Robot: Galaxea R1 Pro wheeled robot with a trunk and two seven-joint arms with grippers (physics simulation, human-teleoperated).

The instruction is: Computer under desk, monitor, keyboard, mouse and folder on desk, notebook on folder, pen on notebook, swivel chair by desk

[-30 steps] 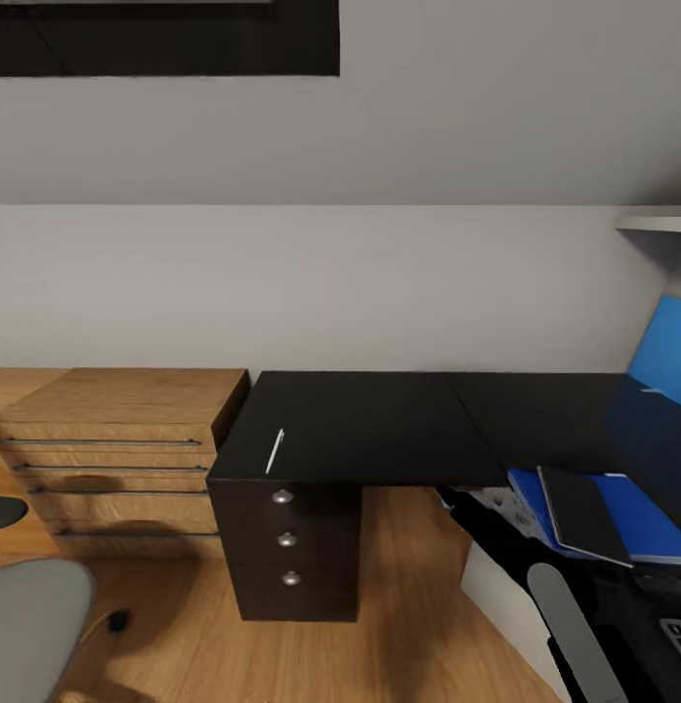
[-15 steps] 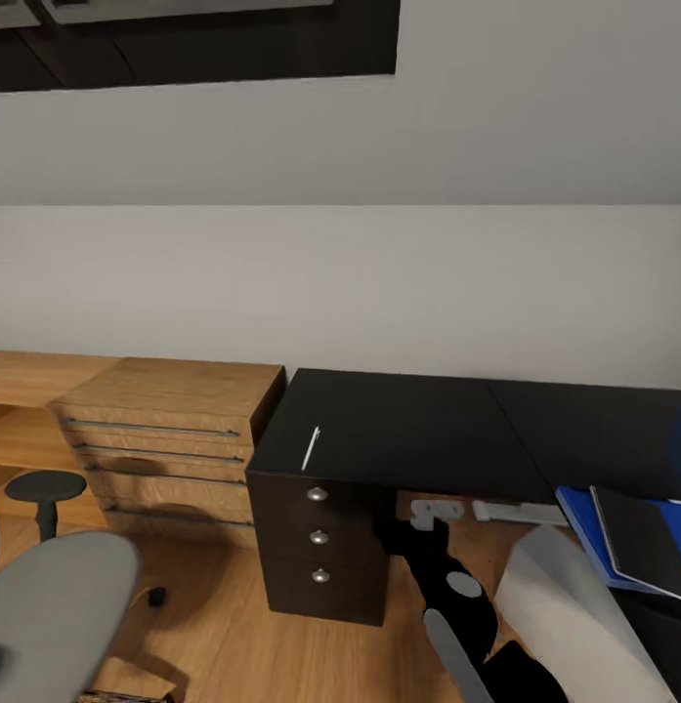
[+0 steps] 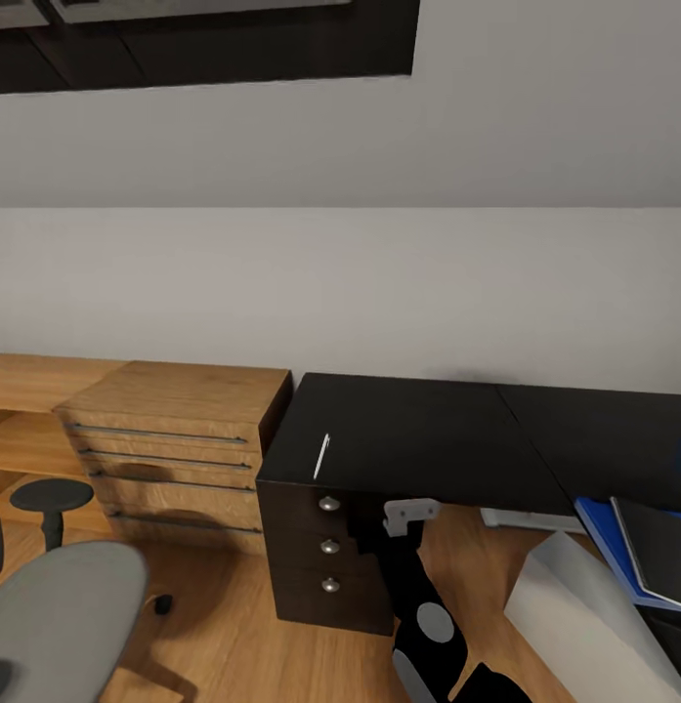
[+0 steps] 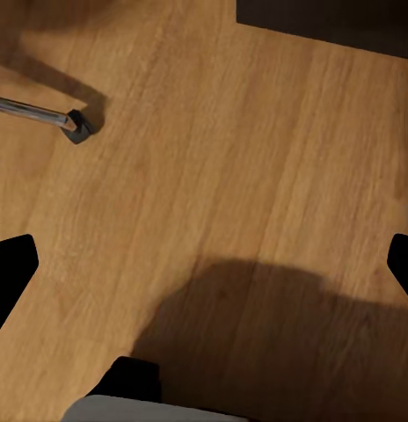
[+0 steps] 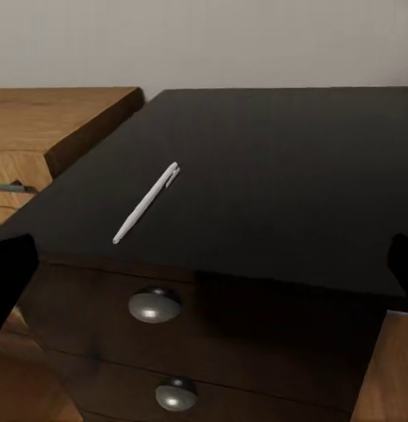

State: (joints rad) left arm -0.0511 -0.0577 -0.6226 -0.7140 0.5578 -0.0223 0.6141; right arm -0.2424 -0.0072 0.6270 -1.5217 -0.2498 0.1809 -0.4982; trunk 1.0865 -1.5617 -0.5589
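Note:
A thin white pen (image 3: 321, 456) (image 5: 147, 202) lies on the black desk (image 3: 428, 430) (image 5: 283, 167), near the end above the drawers with silver knobs (image 3: 329, 545). My right gripper (image 5: 204, 272) is open and empty, level with the desk's front edge and short of the pen. My right arm (image 3: 415, 596) reaches up beside the drawers. At the right edge the blue folder (image 3: 606, 547) lies on the desk with the dark grey notebook (image 3: 662, 552) on top. The swivel chair (image 3: 57, 615) stands at the lower left. My left gripper (image 4: 204, 264) hangs open over bare floor.
A low wooden chest of drawers adjoins the desk's left end. A chrome chair leg with its caster (image 4: 74, 125) crosses the wood floor (image 4: 230, 158) below my left gripper. A dark-framed skylight (image 3: 203, 39) sits in the sloped grey ceiling.
The camera has swung left, pushing the folder and notebook toward the picture's right edge. My right arm has come in from the right to the drawer end of the desk.

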